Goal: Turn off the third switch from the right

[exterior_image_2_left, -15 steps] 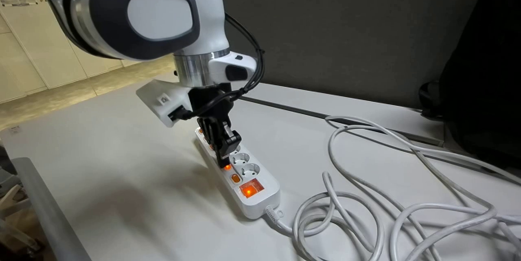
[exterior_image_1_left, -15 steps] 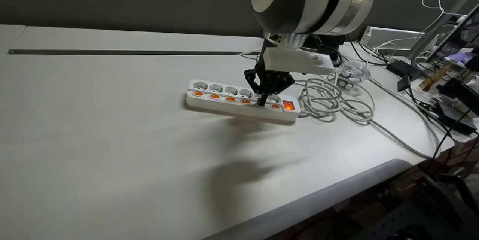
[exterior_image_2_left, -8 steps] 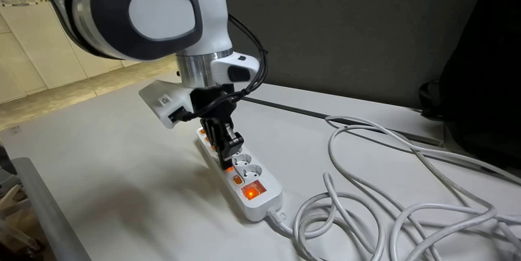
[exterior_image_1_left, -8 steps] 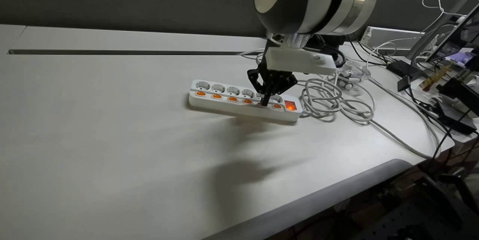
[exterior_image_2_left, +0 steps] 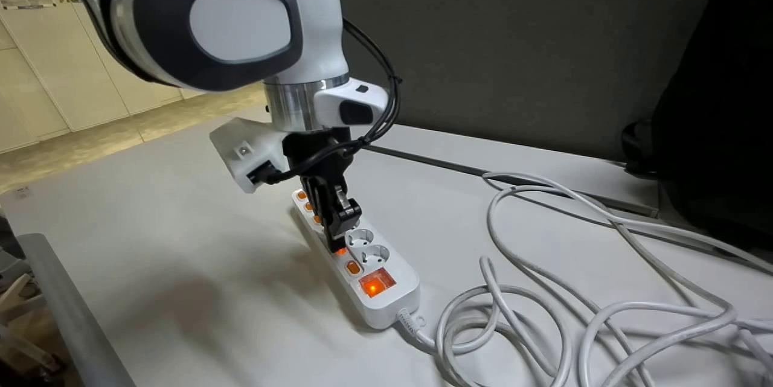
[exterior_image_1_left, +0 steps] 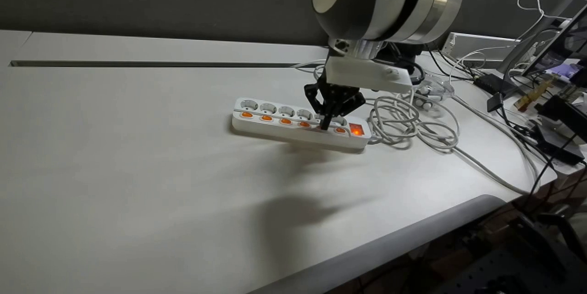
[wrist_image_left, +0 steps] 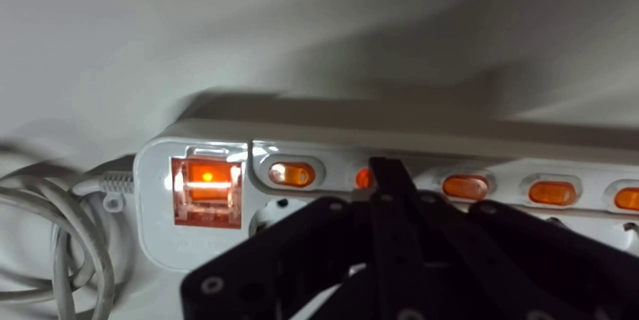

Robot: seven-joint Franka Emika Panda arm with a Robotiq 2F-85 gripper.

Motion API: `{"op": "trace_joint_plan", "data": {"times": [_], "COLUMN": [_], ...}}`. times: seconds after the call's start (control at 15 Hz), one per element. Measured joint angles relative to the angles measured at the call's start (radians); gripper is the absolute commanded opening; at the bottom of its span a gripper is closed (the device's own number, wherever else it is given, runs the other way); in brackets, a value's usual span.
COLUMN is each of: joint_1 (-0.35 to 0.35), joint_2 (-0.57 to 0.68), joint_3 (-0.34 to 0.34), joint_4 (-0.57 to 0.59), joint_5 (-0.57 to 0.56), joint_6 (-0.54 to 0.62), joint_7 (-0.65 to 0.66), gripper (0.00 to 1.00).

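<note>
A long white power strip (exterior_image_1_left: 298,135) lies on the white table. It also shows in an exterior view (exterior_image_2_left: 386,308) and the wrist view (wrist_image_left: 199,250). Counting the large square switch as first from the corded end, the third switch glows orange-red (wrist_image_left: 364,178) beside my fingertip. The finger hides most of it. A sliver of it shows in an exterior view (exterior_image_2_left: 341,250). My gripper (wrist_image_left: 392,165) is shut, fingertips together and pointing down onto this switch, apparently touching it. The gripper is also in both exterior views (exterior_image_1_left: 324,124) (exterior_image_2_left: 336,245).
The large square switch (wrist_image_left: 207,180) is lit. One small orange switch (wrist_image_left: 292,174) sits between it and the finger; several more (wrist_image_left: 465,187) run the other way. White cable coils (exterior_image_1_left: 403,119) lie by the corded end. A grey partition (exterior_image_1_left: 160,5) stands behind.
The strip and my shut gripper have shifted together slightly toward the corded end, mostly between the two earlier moments. Since then they have hardly moved.
</note>
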Motion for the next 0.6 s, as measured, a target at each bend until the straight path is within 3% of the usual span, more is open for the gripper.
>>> {"op": "trace_joint_plan", "data": {"times": [0.6], "joint_1": [-0.098], "joint_2": [0.004], "joint_3": [0.073], "joint_4": [0.003], "joint_5": [0.169], "joint_6": [-0.005], "joint_7": [-0.054], "gripper": [0.00]}}
